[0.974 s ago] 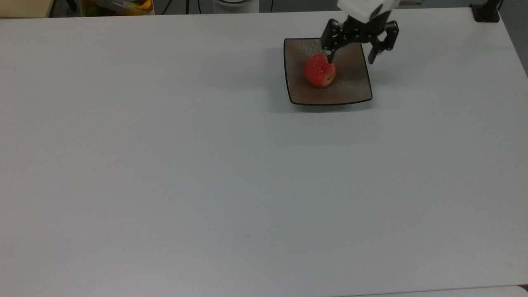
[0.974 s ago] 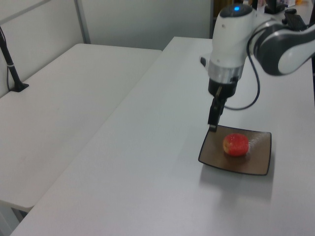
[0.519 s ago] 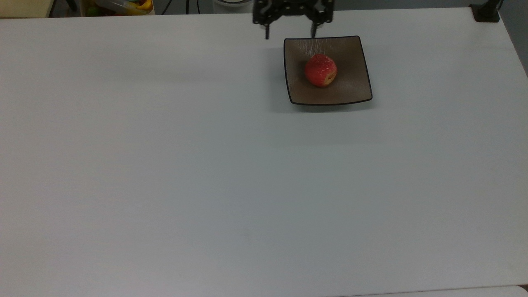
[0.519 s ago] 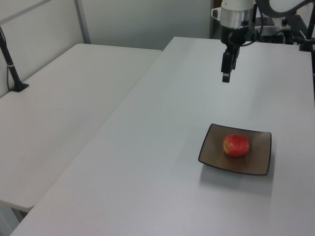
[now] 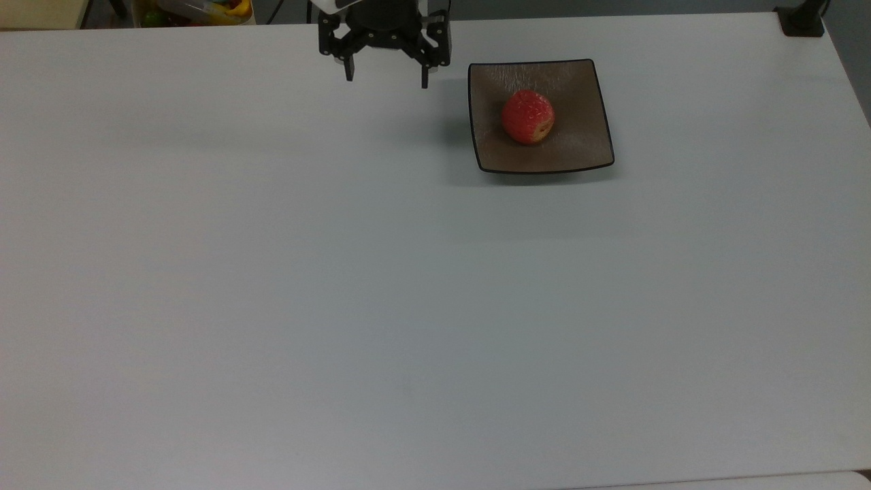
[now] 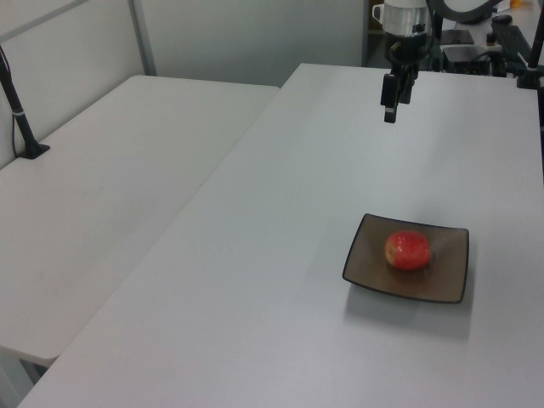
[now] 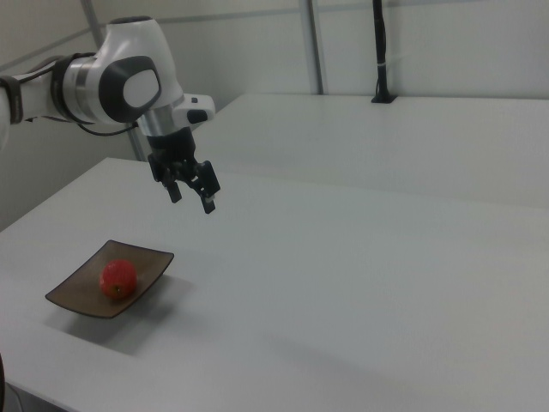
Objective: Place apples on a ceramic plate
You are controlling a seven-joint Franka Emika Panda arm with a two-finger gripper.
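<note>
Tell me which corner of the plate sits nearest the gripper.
The ceramic plate's corner at the top view's upper left; the gripper, jaws open, hangs off that side, while the apple rests mid-plate.

arm (image 5: 381, 7): cut off by the top view's upper edge above the wrist
bin of coloured items (image 5: 194, 10): cropped at the top view's upper edge, contents unclear
apple (image 7: 118, 280): underside hidden against the plate (image 7: 81, 300)

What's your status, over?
Gripper open, empty, raised above the table, off the top view's left of the plate. Apple sits on the plate. Nothing else near them.
</note>
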